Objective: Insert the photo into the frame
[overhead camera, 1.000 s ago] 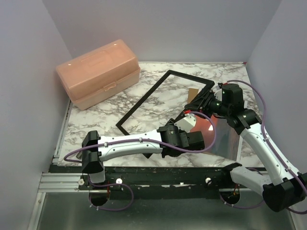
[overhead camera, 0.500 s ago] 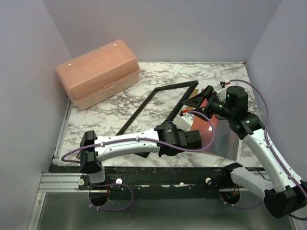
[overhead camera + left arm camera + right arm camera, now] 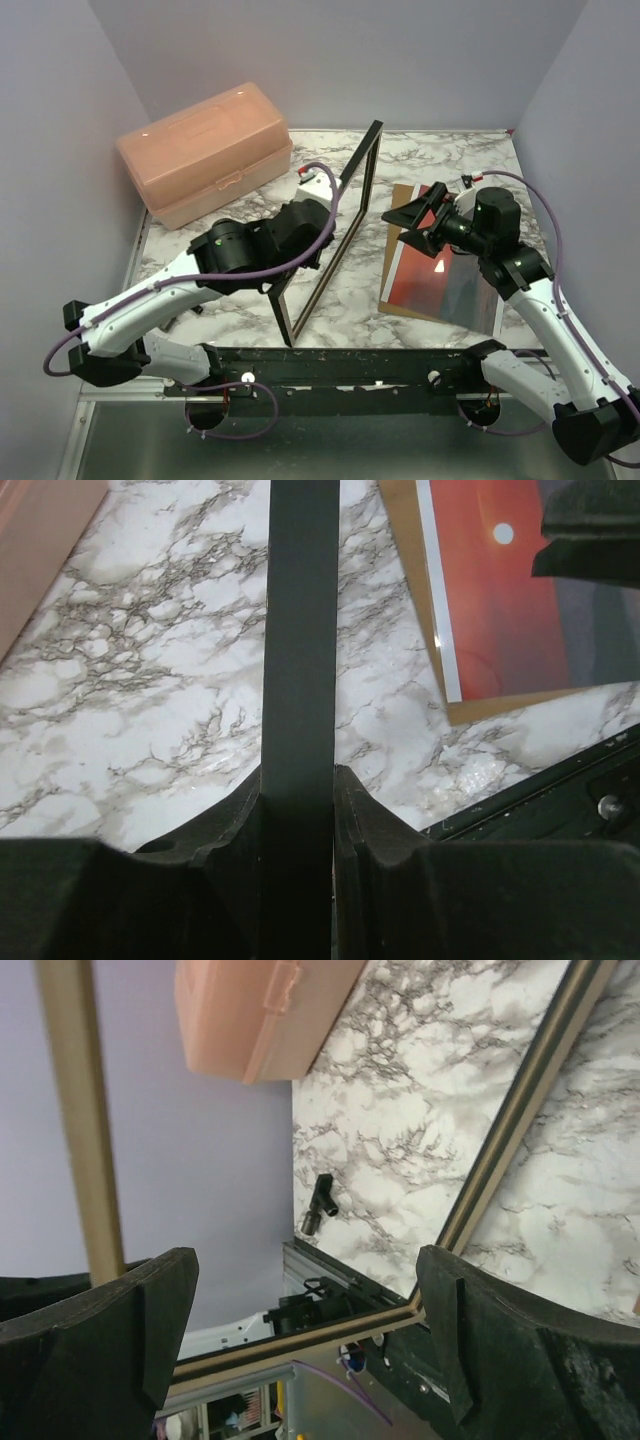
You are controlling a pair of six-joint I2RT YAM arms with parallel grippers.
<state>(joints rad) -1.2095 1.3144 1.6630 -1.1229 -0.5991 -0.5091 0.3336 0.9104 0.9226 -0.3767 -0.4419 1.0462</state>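
Note:
The frame (image 3: 328,262) stands on its edge across the middle of the table, its black front facing left. My left gripper (image 3: 330,210) is shut on one of its bars. In the left wrist view that black bar (image 3: 298,630) runs straight up from between the closed fingers (image 3: 365,820). The photo (image 3: 440,280), a red sunset print, lies face up on a brown backing board (image 3: 400,197) at the right. My right gripper (image 3: 418,208) hovers open over the photo's far end and holds nothing. Its camera looks through the frame's tan back (image 3: 520,1110).
A pink plastic box (image 3: 205,150) sits at the back left. A small black part (image 3: 322,1203) lies on the marble near the front rail (image 3: 350,360). Grey walls close in on both sides.
The frame has gone from being held roughly level in the air to standing on edge, swung up and left by my left arm. My right gripper let go of the frame's corner and opened wide. The photo is now uncovered.

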